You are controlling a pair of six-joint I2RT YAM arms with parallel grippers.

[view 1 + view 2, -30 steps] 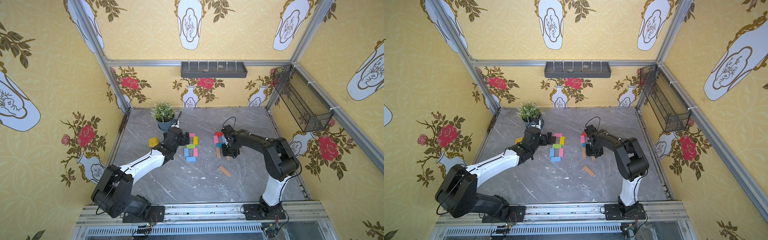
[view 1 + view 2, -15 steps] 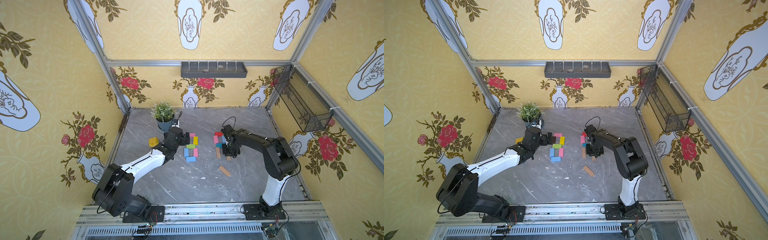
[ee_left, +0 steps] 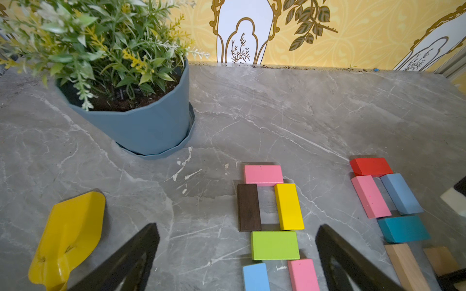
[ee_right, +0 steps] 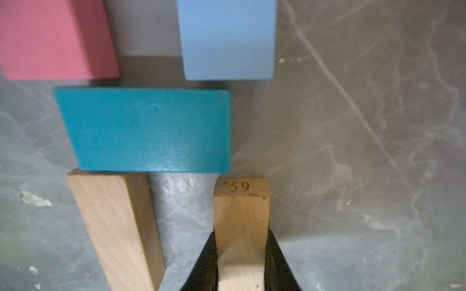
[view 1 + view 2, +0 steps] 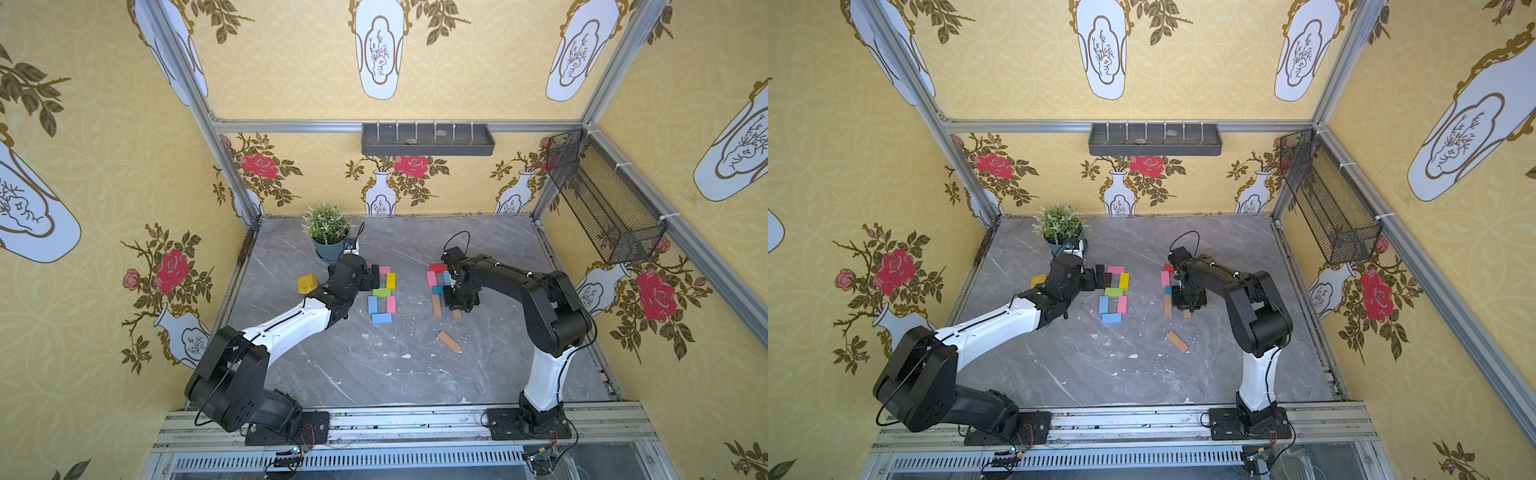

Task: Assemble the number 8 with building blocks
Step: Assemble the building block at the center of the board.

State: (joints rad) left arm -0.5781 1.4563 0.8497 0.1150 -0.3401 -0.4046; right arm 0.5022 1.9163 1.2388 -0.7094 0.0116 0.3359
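A grey marble-veined tabletop [image 5: 374,365], flecked with white chips, is boxed in by yellow rose-and-vase wallpaper [image 5: 291,75]. A grey shelf tray [image 5: 428,139] hangs on the back wall and a wire basket [image 5: 602,203] on the side. The building blocks [image 5: 381,292] lie mid-table in two clusters. The right gripper [image 4: 240,241] is clamped on a tan block [image 4: 240,201] just beside the teal block [image 4: 148,131] — the left gripper [image 3: 237,228] stands wide apart, holding nothing, near the potted plant [image 5: 328,232].

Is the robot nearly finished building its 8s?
Nearly. The 8 with the green block across its middle looks complete. The second 8 has its upper loop, the teal block and one tan side block. The right gripper is shut on the held tan block. To do: place it, then probably add the loose tan block as the bottom.
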